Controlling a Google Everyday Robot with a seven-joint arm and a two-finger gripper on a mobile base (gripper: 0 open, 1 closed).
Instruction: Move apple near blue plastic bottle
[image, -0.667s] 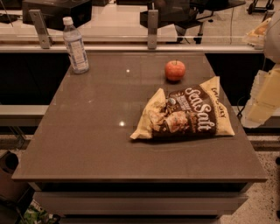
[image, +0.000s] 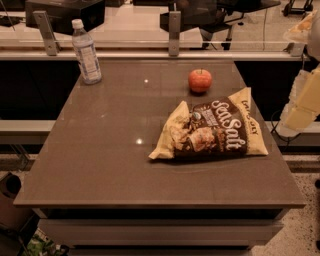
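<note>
The apple (image: 200, 80) is small, round and red-orange, and stands on the brown table (image: 100, 150) toward the back, right of centre. The blue plastic bottle (image: 86, 52) is clear with a white cap and a pale label, and stands upright at the table's back left corner. The two are far apart. My gripper (image: 301, 107) shows as pale cream parts at the right edge of the camera view, beside the table's right side and off its surface. It is well to the right of the apple and touches nothing.
A large sea salt chip bag (image: 212, 134) lies flat just in front of the apple, at right centre. A glass rail with metal posts (image: 174, 32) runs behind the table. The table's front edge is near the bottom of the view.
</note>
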